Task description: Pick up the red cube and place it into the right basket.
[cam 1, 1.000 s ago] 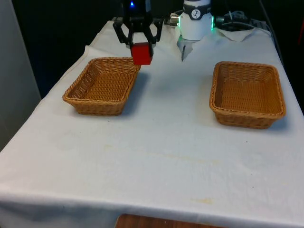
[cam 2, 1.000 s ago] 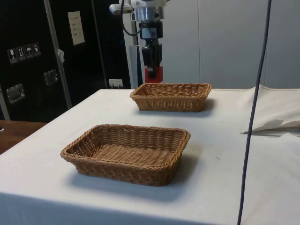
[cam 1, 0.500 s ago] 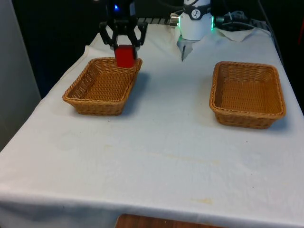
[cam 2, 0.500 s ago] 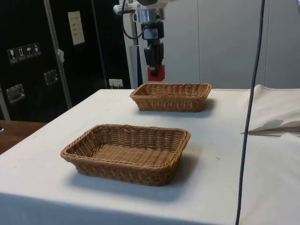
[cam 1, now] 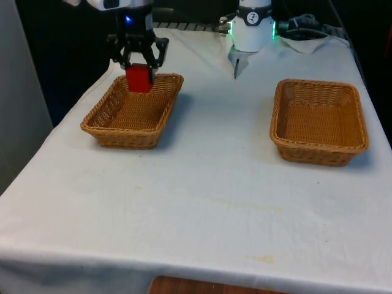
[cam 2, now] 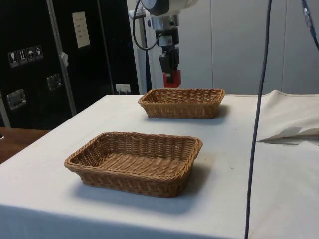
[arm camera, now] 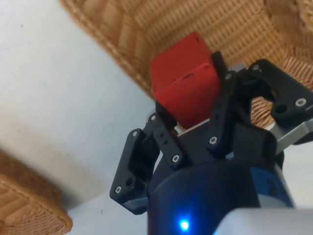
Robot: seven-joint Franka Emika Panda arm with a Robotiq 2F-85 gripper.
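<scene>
White arm [cam 2: 167,6], black gripper [cam 1: 138,64] (silver screws)

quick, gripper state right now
Gripper: shut on the red cube, held in the air above the far end of the basket at the front view's left.

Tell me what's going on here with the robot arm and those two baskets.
The gripper is shut on the red cube, holding it in the air above the far end of the basket on the front view's left. The other basket has nothing in it. The cube has not been released.
</scene>
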